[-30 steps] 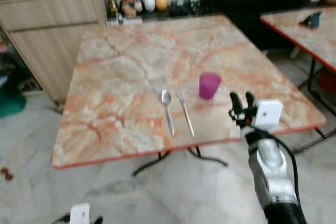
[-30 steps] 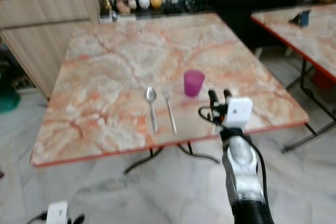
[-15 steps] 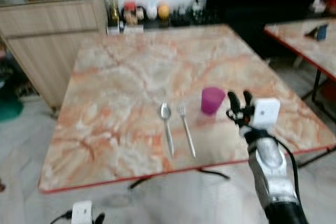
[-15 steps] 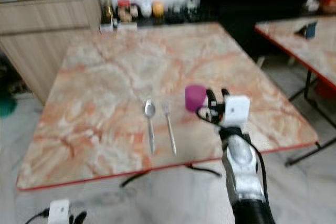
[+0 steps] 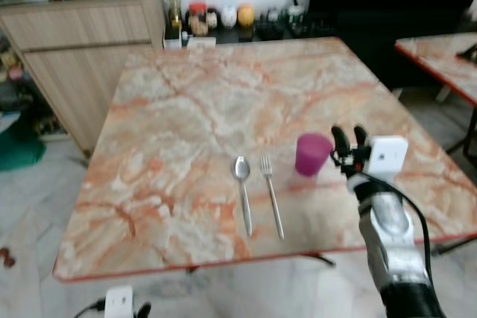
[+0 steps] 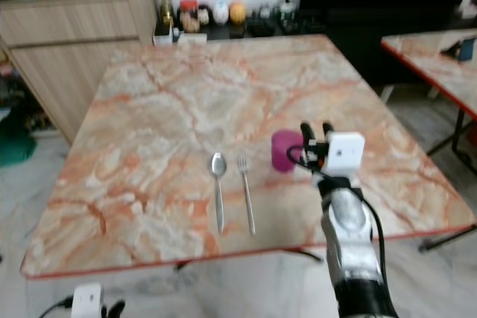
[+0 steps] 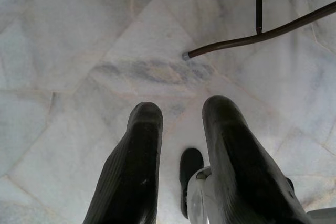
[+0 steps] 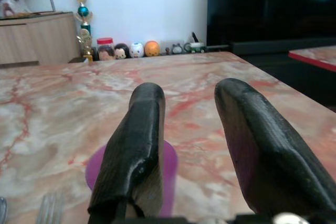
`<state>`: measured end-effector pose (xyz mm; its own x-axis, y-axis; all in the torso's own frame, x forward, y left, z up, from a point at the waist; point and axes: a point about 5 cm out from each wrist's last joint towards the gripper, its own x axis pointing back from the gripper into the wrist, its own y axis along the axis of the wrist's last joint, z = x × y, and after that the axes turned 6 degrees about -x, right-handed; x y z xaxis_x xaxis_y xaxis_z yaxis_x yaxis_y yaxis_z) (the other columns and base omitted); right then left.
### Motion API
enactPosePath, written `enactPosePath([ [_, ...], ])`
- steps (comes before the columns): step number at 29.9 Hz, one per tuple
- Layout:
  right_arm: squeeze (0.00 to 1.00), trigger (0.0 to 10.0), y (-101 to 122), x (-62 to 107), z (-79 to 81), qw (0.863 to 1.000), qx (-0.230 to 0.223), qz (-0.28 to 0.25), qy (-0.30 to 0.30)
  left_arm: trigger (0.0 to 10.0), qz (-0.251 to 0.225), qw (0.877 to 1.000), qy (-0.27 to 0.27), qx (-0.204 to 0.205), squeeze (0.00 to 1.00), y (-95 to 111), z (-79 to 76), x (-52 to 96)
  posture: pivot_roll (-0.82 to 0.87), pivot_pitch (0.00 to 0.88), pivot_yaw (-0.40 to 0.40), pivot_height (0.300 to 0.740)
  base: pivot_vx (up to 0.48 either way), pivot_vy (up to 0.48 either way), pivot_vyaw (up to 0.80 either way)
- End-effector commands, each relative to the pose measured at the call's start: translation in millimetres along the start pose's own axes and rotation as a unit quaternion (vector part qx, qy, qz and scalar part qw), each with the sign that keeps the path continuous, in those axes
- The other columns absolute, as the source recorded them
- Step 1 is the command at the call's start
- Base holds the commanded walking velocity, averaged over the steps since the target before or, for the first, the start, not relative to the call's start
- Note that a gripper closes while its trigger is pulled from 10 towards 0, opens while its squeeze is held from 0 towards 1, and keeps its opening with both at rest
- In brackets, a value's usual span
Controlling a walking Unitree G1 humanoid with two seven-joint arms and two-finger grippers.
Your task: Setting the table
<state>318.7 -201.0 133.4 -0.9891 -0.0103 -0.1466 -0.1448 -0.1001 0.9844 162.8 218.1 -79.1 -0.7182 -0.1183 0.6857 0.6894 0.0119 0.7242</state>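
A square table (image 5: 186, 102) with a glossy marble-patterned top, cream veined in orange and pink and edged in red, stands on a pale grey-veined marble-tile floor (image 7: 79, 40). Near its front edge lie a polished metal spoon (image 5: 243, 188), oval bowl pointing away from the robot, and just beside it on the right a slim metal fork (image 5: 271, 193), tines likewise pointing away; the two lie roughly parallel and apart. To the right of the fork stands an upright purple plastic cup (image 5: 312, 154), round, slightly tapered and open at the top. The right gripper (image 5: 350, 138), two long rounded black fingers on a silver arm with a white box at the wrist, hovers just to the right of the cup and higher than its rim; in the right wrist view its matte, rubbery fingers (image 8: 137, 145) are spread apart with the cup's rim (image 8: 169, 161) showing between and behind them, and nothing is held. The left gripper (image 7: 181, 124) hangs low over the floor, its two black fingers parted and empty, with a thin curved dark metal table leg (image 7: 252, 38) on the tiles beyond. Along the far edge of the table sits a row of small jars and rounded figurines (image 5: 223, 17), with a tall slender trophy (image 8: 82, 11) at the left end. A light wood-grain cabinet (image 5: 67, 65) stands to the left of the table, and the corner of a second, similar red-edged table (image 6: 432, 57) shows on the right.
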Motion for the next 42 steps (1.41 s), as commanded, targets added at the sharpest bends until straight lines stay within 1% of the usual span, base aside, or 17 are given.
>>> enactPosePath([
  [1, 0.00, 10.0, 10, -6.0, -1.5, 1.000, -0.021, -0.013, -0.009, 10.0, 0.008, 1.000, 0.002, 0.001, 0.00, -4, 0.7, 1.3, -0.08, 0.000, 0.008, 0.740, 0.000, 0.000, 0.00],
  [2, 0.00, 10.0, 11, -6.9, -1.6, 1.000, -0.026, -0.012, -0.010, 10.0, 0.008, 1.000, 0.002, 0.001, 0.00, -4, 0.7, 1.3, -0.08, 0.000, 0.008, 0.740, 0.000, 0.000, 0.00],
  [3, 0.93, 10.0, 10, -9.3, -2.8, 1.000, -0.019, 0.003, -0.017, 10.0, 0.008, 1.000, 0.003, 0.001, 0.00, -4, 0.9, 1.3, -0.08, 0.000, 0.009, 0.740, 0.000, 0.000, 0.00],
  [4, 1.00, 10.0, 13, -11.4, -2.6, 1.000, -0.025, -0.003, -0.019, 10.0, 0.008, 1.000, 0.003, 0.001, 0.00, -4, 0.7, 1.3, -0.08, 0.000, 0.007, 0.740, 0.000, 0.000, 0.00],
  [10, 1.00, 10.0, 17, -19.4, 1.4, 0.998, -0.051, 0.013, -0.015, 10.0, 0.009, 1.000, 0.003, 0.002, 0.00, -4, 0.7, 1.4, -0.08, 0.000, 0.009, 0.740, 0.000, 0.000, 0.00],
  [12, 1.00, 10.0, 17, -24.1, 8.4, 0.999, -0.044, 0.030, 0.012, 10.0, 0.009, 1.000, 0.003, 0.002, 0.00, -4, 0.5, 1.4, -0.08, 0.000, 0.009, 0.740, 0.000, 0.000, 0.00],
  [13, 1.00, 10.0, 17, -24.1, 8.4, 0.999, -0.044, 0.030, 0.012, 10.0, 0.009, 1.000, 0.003, 0.002, 0.00, -4, 0.5, 1.4, -0.08, 0.000, 0.009, 0.740, 0.000, 0.000, 0.00],
  [15, 1.00, 10.0, 12, -27.4, 15.2, 0.997, -0.031, 0.066, 0.039, 10.0, 0.009, 1.000, 0.002, 0.003, 0.00, -4, 0.5, 1.3, -0.09, 0.000, 0.010, 0.740, 0.000, 0.000, 0.00],
  [17, 1.00, 10.0, 12, -29.8, 20.8, 0.995, -0.036, 0.068, 0.059, 10.0, 0.010, 1.000, 0.002, 0.002, 0.00, -4, 0.3, 1.1, -0.08, 0.000, 0.011, 0.740, 0.000, 0.000, 0.00],
  [20, 1.00, 10.0, 8, -34.4, 24.3, 0.993, -0.013, 0.099, 0.067, 10.0, 0.009, 1.000, 0.002, 0.002, 0.00, -3, 0.1, 0.7, -0.08, 0.000, 0.012, 0.740, 0.000, 0.000, 0.00],
  [21, 0.82, 10.0, 7, -37.5, 29.0, 0.989, -0.010, 0.120, 0.085, 10.0, 0.009, 1.000, 0.002, 0.002, 0.00, -3, 0.0, 0.4, -0.09, 0.000, 0.015, 0.740, 0.000, 0.000, 0.00],
  [22, 0.82, 10.0, 6, -38.3, 30.6, 0.988, -0.007, 0.128, 0.091, 10.0, 0.008, 1.000, 0.002, 0.002, 0.00, -2, 0.1, 0.3, -0.09, 0.000, 0.016, 0.740, 0.000, 0.000, 0.00],
  [23, 0.00, 10.0, 5, -39.2, 32.6, 0.986, 0.007, 0.137, 0.100, 10.0, 0.008, 1.000, 0.002, 0.002, 0.00, -2, 0.2, 0.3, -0.09, 0.000, 0.016, 0.740, 0.000, 0.000, 0.00],
  [26, 0.00, 10.0, 4, -43.5, 41.5, 0.978, 0.029, 0.153, 0.139, 10.0, 0.008, 1.000, 0.001, 0.001, 0.00, -1, 0.1, -0.2, -0.09, 0.000, 0.018, 0.740, 0.000, 0.000, 0.00],
  [34, 0.00, 10.0, 7, -55.8, 38.8, 0.973, 0.078, 0.184, 0.120, 10.0, 0.010, 1.000, 0.001, 0.001, 0.00, -1, 0.4, -0.5, -0.09, 0.000, 0.019, 0.740, 0.000, 0.000, 0.00],
  [37, 0.00, 10.0, 3, -56.3, 37.0, 0.965, 0.106, 0.209, 0.121, 10.0, 0.013, 1.000, 0.002, 0.001, 0.00, -3, 1.2, 0.1, -0.09, 0.000, 0.018, 0.740, 0.000, 0.000, 0.00],
  [42, 0.00, 10.0, 0, -54.8, 41.1, 0.961, 0.103, 0.218, 0.134, 10.0, 0.014, 1.000, 0.002, 0.002, 0.00, -4, 0.8, 0.6, -0.08, 0.000, 0.014, 0.740, 0.000, 0.000, 0.00],
])
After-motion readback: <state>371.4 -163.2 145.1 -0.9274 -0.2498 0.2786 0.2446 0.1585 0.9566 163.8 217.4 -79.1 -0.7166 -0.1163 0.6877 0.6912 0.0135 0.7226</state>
